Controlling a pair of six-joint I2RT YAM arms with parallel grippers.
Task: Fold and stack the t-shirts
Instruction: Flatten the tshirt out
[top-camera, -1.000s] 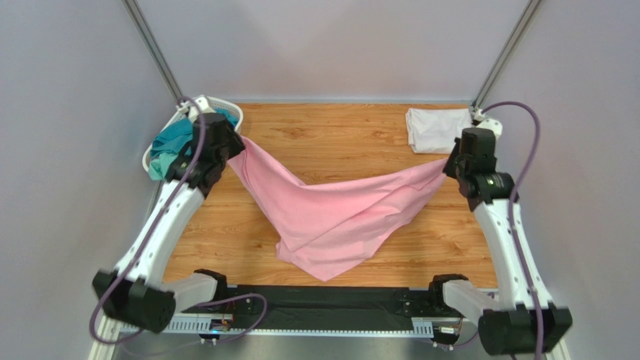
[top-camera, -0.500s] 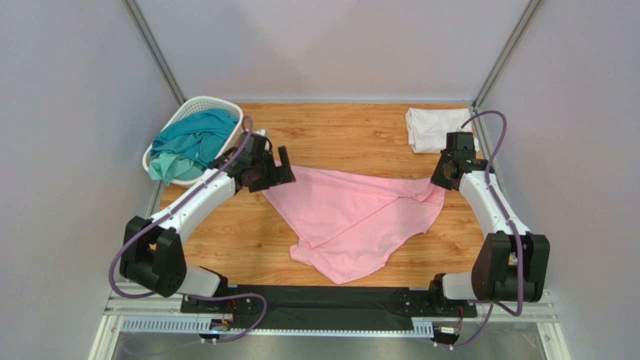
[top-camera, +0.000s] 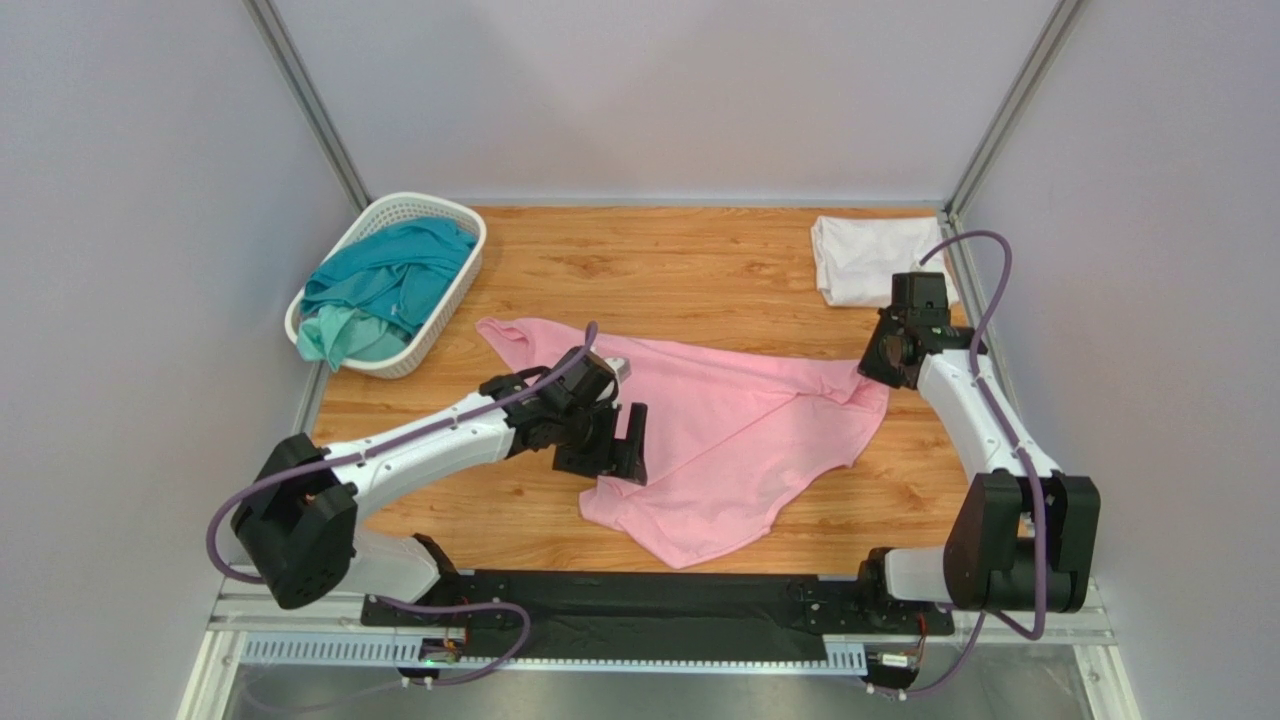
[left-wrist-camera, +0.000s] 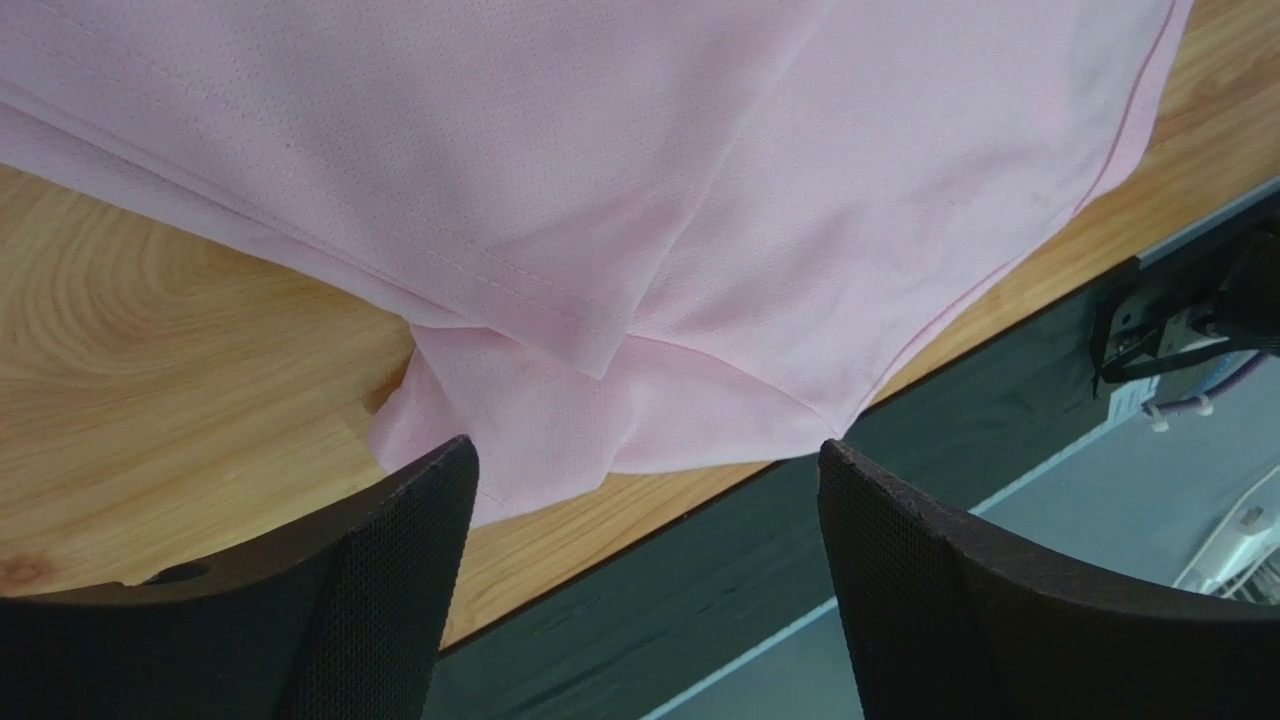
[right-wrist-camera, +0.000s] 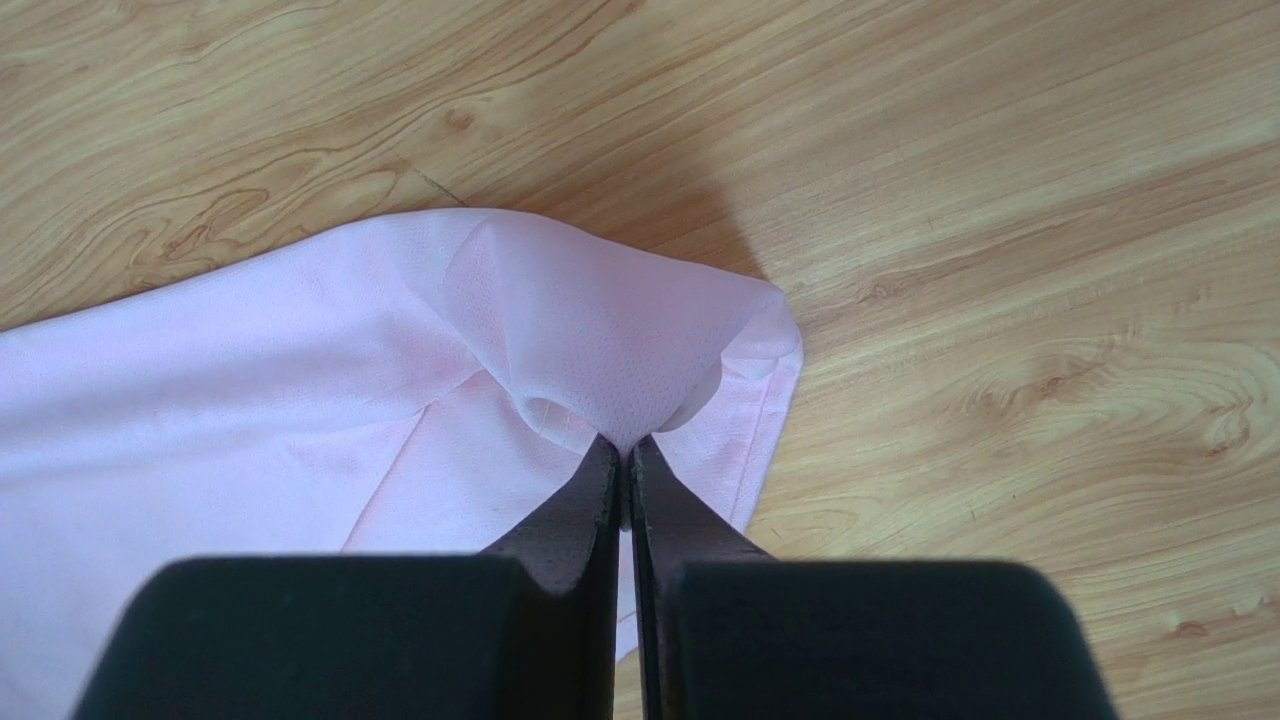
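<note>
The light pink t-shirt (top-camera: 736, 420) lies crumpled on the wooden table. In the left wrist view the pink t-shirt (left-wrist-camera: 676, 195) has its folded hem near the table's front edge. My left gripper (top-camera: 609, 443) hovers open over the shirt's near-left part, its jaws (left-wrist-camera: 643, 458) wide apart with nothing between them. My right gripper (top-camera: 876, 360) is low at the shirt's right corner. In the right wrist view my right gripper (right-wrist-camera: 624, 444) is shut on a pinch of the pink t-shirt (right-wrist-camera: 301, 390). A folded white t-shirt (top-camera: 869, 258) lies at the back right. A teal t-shirt (top-camera: 383, 285) fills the basket.
The white lattice basket (top-camera: 406, 201) stands at the back left corner. A black strip (top-camera: 676, 600) and the arm bases run along the near table edge, just below the shirt's lowest tip. Grey walls close in both sides.
My left gripper opened, let go of the pink shirt and swung from the back left toward the near middle. The shirt dropped flat. My right gripper lowered, still gripping its corner.
</note>
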